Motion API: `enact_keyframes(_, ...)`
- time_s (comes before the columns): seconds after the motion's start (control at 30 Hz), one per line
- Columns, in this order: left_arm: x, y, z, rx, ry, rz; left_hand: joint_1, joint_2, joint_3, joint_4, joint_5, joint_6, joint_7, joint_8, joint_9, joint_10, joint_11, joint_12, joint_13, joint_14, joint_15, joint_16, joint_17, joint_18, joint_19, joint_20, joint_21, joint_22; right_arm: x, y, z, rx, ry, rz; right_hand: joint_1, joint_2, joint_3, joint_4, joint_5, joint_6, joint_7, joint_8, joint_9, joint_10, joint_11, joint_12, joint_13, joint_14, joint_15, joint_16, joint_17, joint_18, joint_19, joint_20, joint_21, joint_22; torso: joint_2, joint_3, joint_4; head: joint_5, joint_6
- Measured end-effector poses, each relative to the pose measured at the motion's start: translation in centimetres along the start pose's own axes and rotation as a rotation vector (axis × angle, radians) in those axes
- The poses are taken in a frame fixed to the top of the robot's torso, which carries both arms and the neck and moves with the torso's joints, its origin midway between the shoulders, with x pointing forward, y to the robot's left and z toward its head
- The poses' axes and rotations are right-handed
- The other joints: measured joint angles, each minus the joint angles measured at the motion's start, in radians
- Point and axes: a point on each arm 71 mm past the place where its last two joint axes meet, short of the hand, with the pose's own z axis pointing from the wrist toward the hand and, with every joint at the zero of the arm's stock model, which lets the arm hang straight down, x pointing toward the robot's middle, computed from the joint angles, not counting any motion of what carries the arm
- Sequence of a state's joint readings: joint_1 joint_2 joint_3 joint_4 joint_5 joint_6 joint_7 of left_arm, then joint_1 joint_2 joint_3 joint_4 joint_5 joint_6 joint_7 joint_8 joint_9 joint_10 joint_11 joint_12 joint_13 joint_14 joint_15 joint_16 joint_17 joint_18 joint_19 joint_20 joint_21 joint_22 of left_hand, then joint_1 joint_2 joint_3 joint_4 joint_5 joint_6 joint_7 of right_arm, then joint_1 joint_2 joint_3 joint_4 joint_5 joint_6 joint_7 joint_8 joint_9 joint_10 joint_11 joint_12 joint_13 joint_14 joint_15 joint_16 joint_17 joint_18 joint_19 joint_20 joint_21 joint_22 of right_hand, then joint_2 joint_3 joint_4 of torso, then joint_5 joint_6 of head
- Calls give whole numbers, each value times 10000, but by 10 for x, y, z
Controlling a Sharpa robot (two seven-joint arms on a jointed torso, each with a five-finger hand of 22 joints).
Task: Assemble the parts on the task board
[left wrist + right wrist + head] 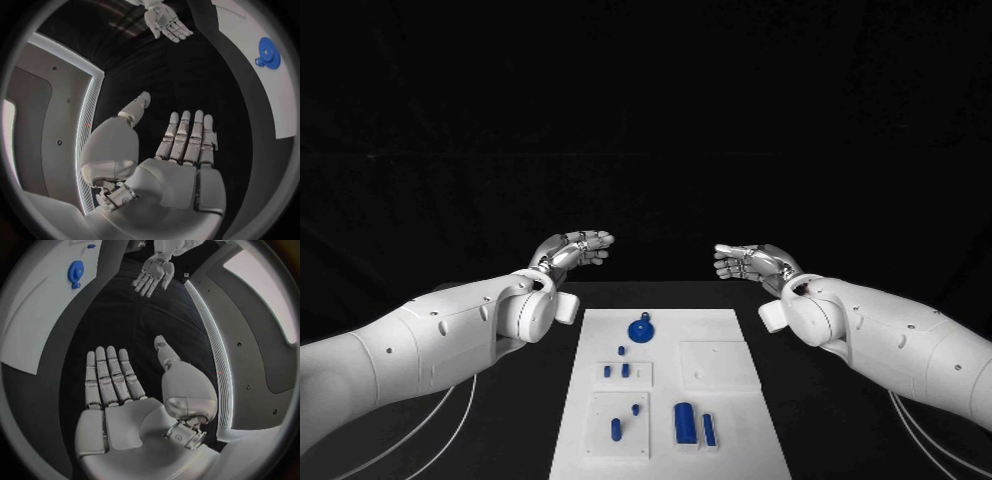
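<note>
Task board [718,365] untouched, left hand [574,248] spread, right hand [750,262] spread

I see the white task board [718,335] lying flat mid-table, long side running away from me. A round blue part [640,330] sits at its far end; small blue pegs [623,370] stand mid-board, and two longer blue pieces [685,422] lie near its close edge.

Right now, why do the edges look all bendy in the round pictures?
Both wrist views use fisheye lenses, so the task board bows in the left wrist view and curves again in the right wrist view; in the head view its edges run straight.
</note>
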State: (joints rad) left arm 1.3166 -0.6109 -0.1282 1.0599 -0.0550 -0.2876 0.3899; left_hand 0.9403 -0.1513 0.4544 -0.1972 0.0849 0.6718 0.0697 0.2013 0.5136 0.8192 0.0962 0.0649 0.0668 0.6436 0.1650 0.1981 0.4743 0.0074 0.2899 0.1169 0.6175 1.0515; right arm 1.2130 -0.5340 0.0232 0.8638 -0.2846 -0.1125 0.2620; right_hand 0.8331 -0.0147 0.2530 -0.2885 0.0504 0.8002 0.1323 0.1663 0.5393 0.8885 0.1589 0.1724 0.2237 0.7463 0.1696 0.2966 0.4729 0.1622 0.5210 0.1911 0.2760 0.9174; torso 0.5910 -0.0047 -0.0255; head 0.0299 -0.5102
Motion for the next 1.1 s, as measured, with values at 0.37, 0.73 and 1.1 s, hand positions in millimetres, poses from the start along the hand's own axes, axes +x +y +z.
enact_keyframes(0.37,15,15,-16,-260,160,-391,-7415,1220,-3603,1553,-649,-5284,-547,-1565,-4043,-6472,-759,-466,-520,-5098,-1300,-1563,-3736,3,-2301,-915,-4882,-7497,12,-7,-10,54,130,217,-6559,130,-2025,2252,-388,-6305,-1054,-1310,-4245,-6975,-1247,-1378,-1776,-5884,-1330,-2342,-3726,-1212,-4112,-1497,-2185,-7222,-136,13,77,-104,-328)
enact_keyframes(0.73,61,47,-83,-935,-300,-1355,-9053,1477,-4358,1899,-764,-6452,-663,-1924,-4967,-7891,-962,-580,-635,-6177,-1602,-1860,-4582,4,-2740,-1152,-5969,-10040,64,-19,-57,-136,-132,1298,-8258,145,-2541,2826,-468,-7936,-1310,-1621,-5348,-8809,-1580,-1672,-2207,-7399,-1681,-2922,-4682,-1485,-5151,-1902,-2725,-9105,-430,45,237,-291,-868)
enact_keyframes(1.1,70,49,-108,-1026,-1321,-1267,-9331,1517,-4508,1968,-814,-6665,-697,-1982,-5126,-8139,-962,-580,-658,-6392,-1641,-1946,-4734,5,-2864,-1169,-6140,-10504,92,-22,-103,-58,-1414,2002,-8276,146,-2542,2827,-468,-7956,-1324,-1628,-5385,-8849,-1590,-1689,-2229,-7416,-1692,-2931,-4719,-1485,-5162,-1913,-2725,-9166,-465,48,254,-298,-897)
